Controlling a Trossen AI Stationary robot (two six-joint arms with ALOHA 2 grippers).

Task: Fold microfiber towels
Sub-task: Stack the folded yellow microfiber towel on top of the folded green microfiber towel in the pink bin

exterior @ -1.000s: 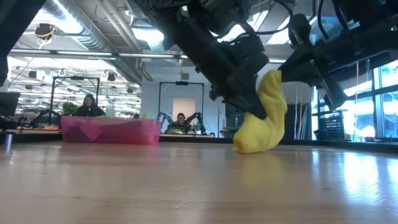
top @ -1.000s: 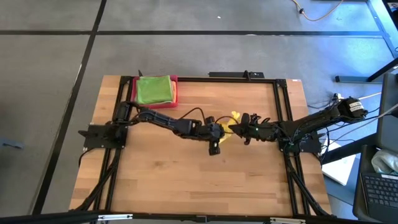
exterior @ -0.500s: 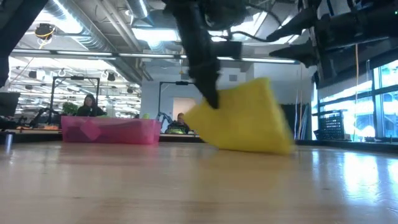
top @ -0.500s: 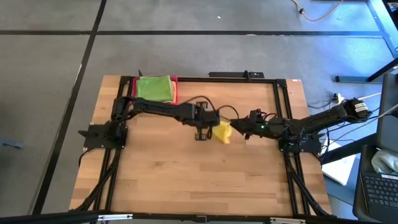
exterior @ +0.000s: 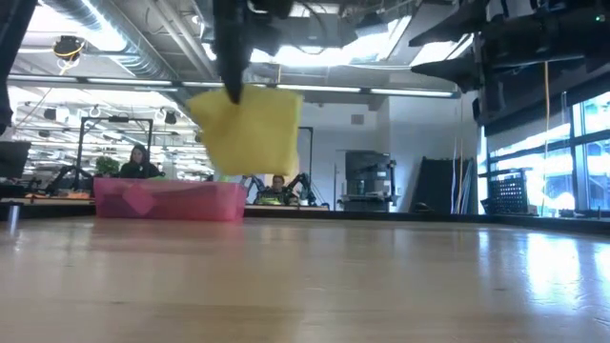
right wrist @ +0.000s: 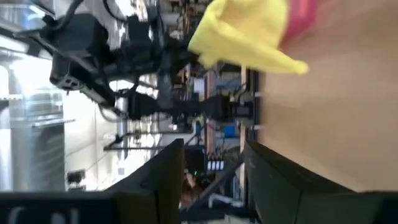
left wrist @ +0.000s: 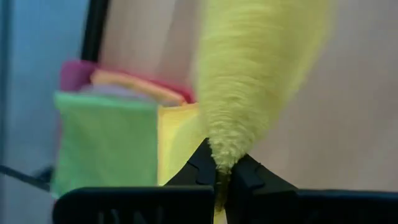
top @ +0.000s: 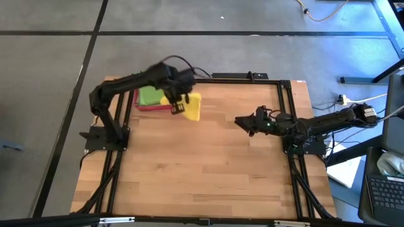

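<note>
left gripper: clamped tight on 1 corner of the yellow towel, up in the air just beside the pink tray at the back-left corner of the surface
yellow towel: folded, hanging off the gripper clear of the surface – in the low view it dangles above the tray's level, and the left wrist view shows the cloth pinched right between the 2 fingers
tray stack: a bright green towel on top, with an orange layer under it showing in the left wrist view
right gripper: fingers spread apart, holding nothing – sits over the right-center of the surface, well apart from the towel
background: 2 people seated way behind the surface in the low view
</note>
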